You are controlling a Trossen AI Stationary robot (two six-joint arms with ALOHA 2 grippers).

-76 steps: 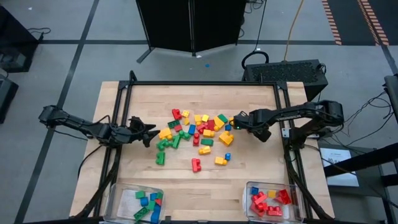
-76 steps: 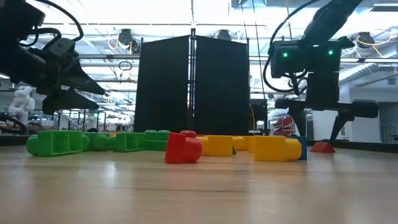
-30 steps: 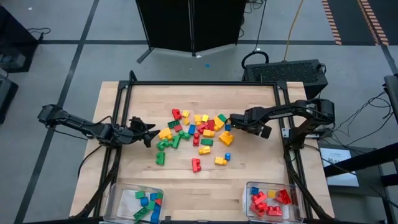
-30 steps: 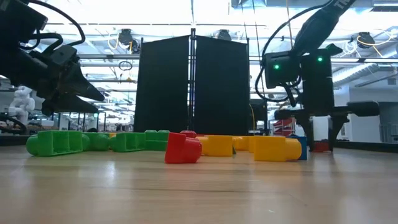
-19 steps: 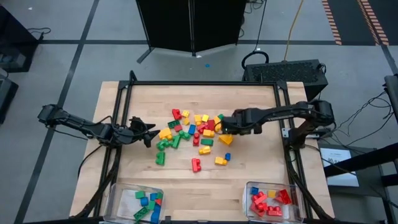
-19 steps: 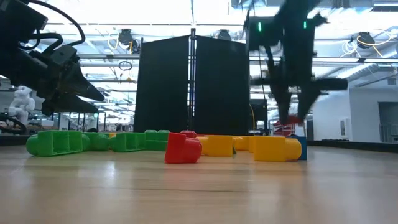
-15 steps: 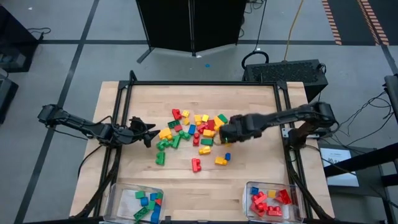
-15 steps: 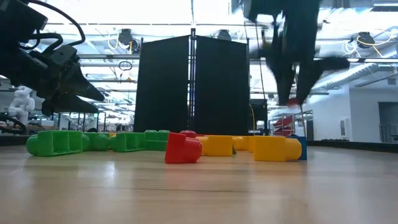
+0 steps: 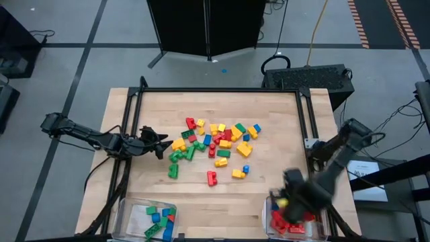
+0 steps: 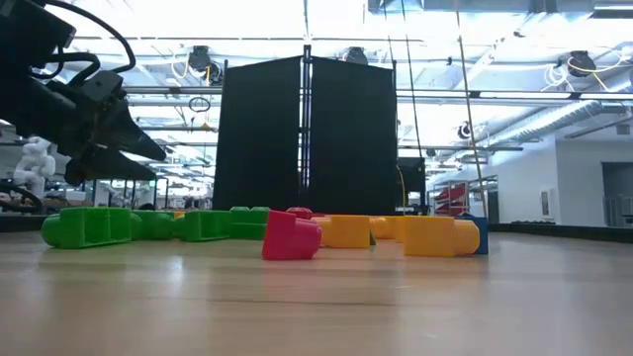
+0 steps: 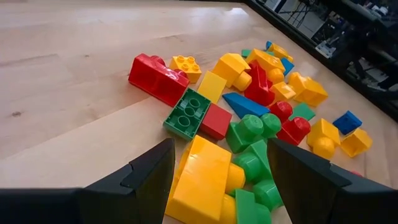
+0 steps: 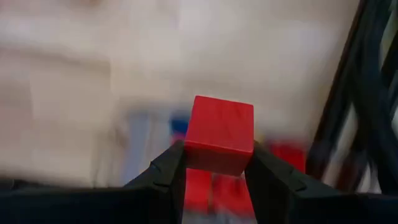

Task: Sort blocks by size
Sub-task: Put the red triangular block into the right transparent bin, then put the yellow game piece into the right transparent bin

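One smooth red cube | pinched in right tool | plastic

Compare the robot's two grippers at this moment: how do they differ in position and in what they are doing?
The right gripper is shut on a red block, poised over the right clear bin; the left gripper is open and holds nothing. The left gripper sits at the left edge of the block pile; the right gripper is away from it at the table's near edge. Both have two dark fingers.
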